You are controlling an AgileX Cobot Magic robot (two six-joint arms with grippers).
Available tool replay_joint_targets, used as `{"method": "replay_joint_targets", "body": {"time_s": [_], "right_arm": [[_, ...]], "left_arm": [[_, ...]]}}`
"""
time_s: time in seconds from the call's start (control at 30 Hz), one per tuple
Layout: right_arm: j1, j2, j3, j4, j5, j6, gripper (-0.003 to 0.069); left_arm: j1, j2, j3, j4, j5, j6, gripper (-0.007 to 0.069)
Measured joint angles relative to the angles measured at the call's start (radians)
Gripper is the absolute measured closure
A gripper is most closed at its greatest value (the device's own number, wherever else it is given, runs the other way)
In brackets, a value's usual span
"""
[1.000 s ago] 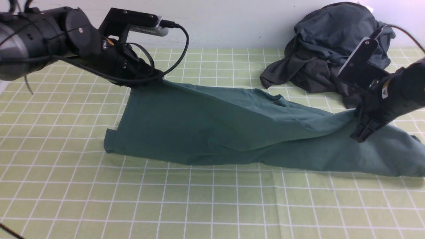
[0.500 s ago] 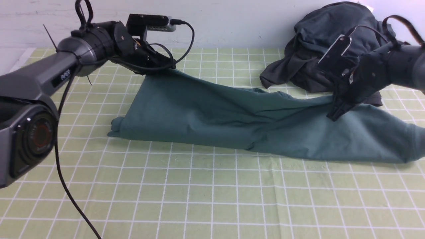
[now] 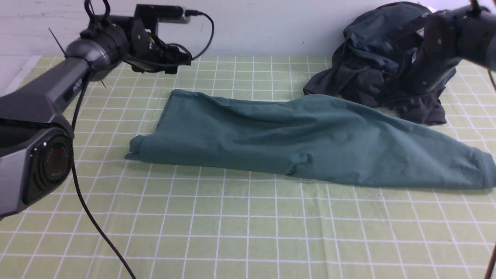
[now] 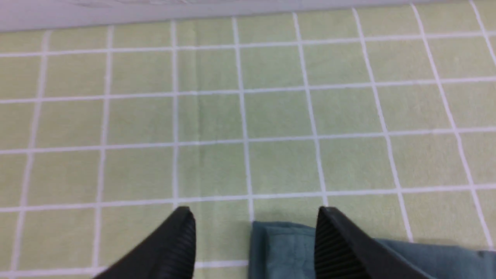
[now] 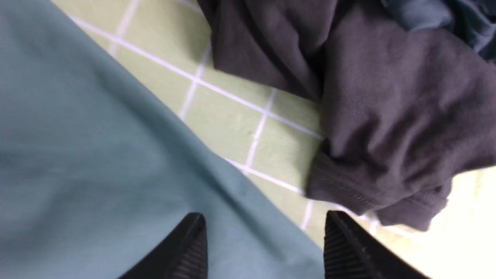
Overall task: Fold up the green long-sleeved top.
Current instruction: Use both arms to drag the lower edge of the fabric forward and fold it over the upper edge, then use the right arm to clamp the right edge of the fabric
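Observation:
The green long-sleeved top (image 3: 310, 143) lies flat on the checked cloth as one long band across the middle of the table, with a cuffed sleeve end (image 3: 482, 170) at the far right. My left gripper (image 3: 182, 62) hangs open just beyond the top's far left corner (image 4: 286, 248), holding nothing. The left wrist view has that corner under the gap of the left gripper (image 4: 254, 212). My right arm (image 3: 438, 42) is raised over the dark pile. In its wrist view the right gripper (image 5: 265, 217) stands open above the top's far edge (image 5: 97, 155), gripping nothing.
A heap of dark slate and charcoal garments (image 3: 387, 58) sits at the back right, its lowest fold (image 5: 387, 116) close to the top's far edge. The wall (image 3: 252, 27) runs along the back. Yellow-green checked cloth (image 3: 248, 232) covers the table.
Both grippers have opened and let go of the top's far edge. The raised edge dropped flat onto the table. Both arms pulled back, the right one over the dark pile.

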Motion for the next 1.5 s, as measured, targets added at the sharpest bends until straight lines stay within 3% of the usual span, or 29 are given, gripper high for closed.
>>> {"method": "replay_joint_targets", "body": {"time_s": [0.1, 0.2, 0.3, 0.37, 0.43, 0.47, 0.5, 0.6, 0.7, 0.83, 1.0, 1.07, 1.13, 1.17, 1.23, 1.33, 1.5], "right_arm": [[0.006, -0.010, -0.022, 0.152, 0.022, -0.047, 0.0326], [0.018, 0.005, -0.027, 0.332, 0.022, -0.159, 0.0431], [0.041, 0.076, -0.028, 0.586, -0.006, -0.383, 0.0598], [0.056, 0.140, -0.028, 0.720, -0.047, -0.527, 0.0648], [0.073, 0.199, -0.028, 0.824, -0.112, -0.676, 0.0663], [0.073, 0.206, -0.028, 0.835, -0.121, -0.676, 0.0664], [0.090, 0.262, -0.028, 0.919, -0.224, -0.813, 0.0669], [0.101, 0.321, -0.029, 1.021, -0.446, -0.918, 0.0670], [0.092, 0.340, -0.030, 1.088, -0.664, -0.917, 0.0662], [0.072, 0.317, -0.028, 1.151, -0.713, -0.893, 0.0627], [0.068, 0.216, -0.028, 1.083, -0.528, -0.869, 0.0590], [0.066, 0.136, -0.028, 0.998, -0.380, -0.786, 0.0579], [0.057, 0.066, -0.028, 0.902, -0.200, -0.621, 0.0575], [0.057, 0.060, -0.028, 0.891, -0.200, -0.621, 0.0575], [0.045, 0.006, -0.029, 0.728, 0.003, -0.435, 0.0574], [0.041, -0.007, -0.008, 0.530, 0.190, -0.285, 0.0574], [0.010, -0.006, 0.151, 0.232, 0.264, -0.116, 0.0574]], "left_arm": [[0.004, -0.048, -0.002, 0.009, 0.083, -0.025, 0.0225], [0.003, -0.071, -0.008, -0.033, 0.173, -0.010, 0.0273], [-0.006, -0.064, -0.009, -0.154, 0.307, 0.102, 0.0377], [-0.017, -0.044, -0.009, -0.257, 0.377, 0.200, 0.0453], [-0.027, -0.017, -0.009, -0.333, 0.415, 0.272, 0.0515], [-0.028, -0.014, -0.009, -0.339, 0.418, 0.278, 0.0521], [-0.036, 0.013, -0.009, -0.378, 0.433, 0.314, 0.0560], [-0.041, 0.050, -0.008, -0.400, 0.435, 0.345, 0.0609], [-0.041, 0.068, -0.008, -0.394, 0.435, 0.351, 0.0619], [-0.041, 0.070, -0.008, -0.343, 0.436, 0.352, 0.0619], [-0.034, 0.070, -0.008, -0.259, 0.529, 0.352, 0.0619], [-0.022, 0.069, -0.008, -0.220, 0.566, 0.352, 0.0619], [-0.010, 0.054, -0.002, -0.206, 0.575, 0.352, 0.0619], [-0.008, 0.051, -0.001, -0.206, 0.576, 0.352, 0.0619], [0.004, 0.020, 0.004, -0.202, 0.584, 0.352, 0.0619], [0.010, -0.016, 0.019, -0.196, 0.585, 0.352, 0.0619], [0.023, -0.072, 0.109, -0.192, 0.586, 0.352, 0.0619]]}}
